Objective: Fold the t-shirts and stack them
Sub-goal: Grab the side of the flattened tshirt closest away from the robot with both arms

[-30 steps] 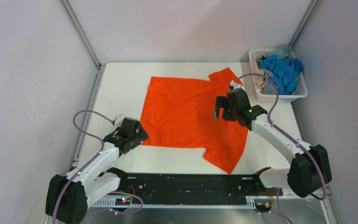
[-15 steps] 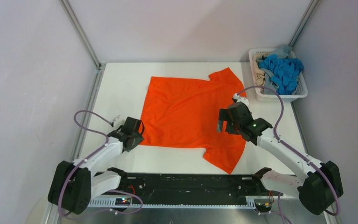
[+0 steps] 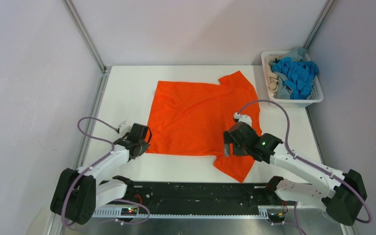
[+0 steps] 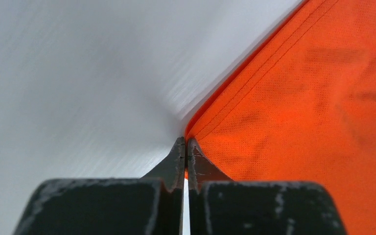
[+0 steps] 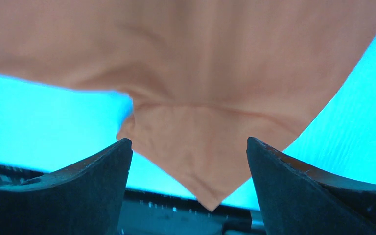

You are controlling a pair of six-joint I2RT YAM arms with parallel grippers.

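Note:
A bright orange t-shirt point(image 3: 196, 117) lies spread flat on the white table point(image 3: 127, 93). My left gripper point(image 3: 144, 142) sits low at the shirt's near left hem corner. In the left wrist view its jaws point(image 4: 186, 142) are pressed together, with a sliver of the orange t-shirt point(image 4: 298, 107) caught between them. My right gripper point(image 3: 227, 144) hovers open over the near right sleeve point(image 3: 237, 164). In the right wrist view the sleeve's pointed tip point(image 5: 200, 161) lies between the wide-apart fingers point(image 5: 188, 142), untouched. Other t-shirts, bright blue point(image 3: 298, 73), grey-blue and beige, are heaped in the basket.
A white slotted basket point(image 3: 293, 102) stands at the back right corner. Metal frame posts point(image 3: 85, 39) and grey walls enclose the table. A black rail point(image 3: 200, 193) with the arm bases runs along the near edge. Purple cables loop off both arms.
My left gripper has shut on the shirt's near left corner. The right arm moved from the shirt's middle toward the near edge, over the sleeve, still open.

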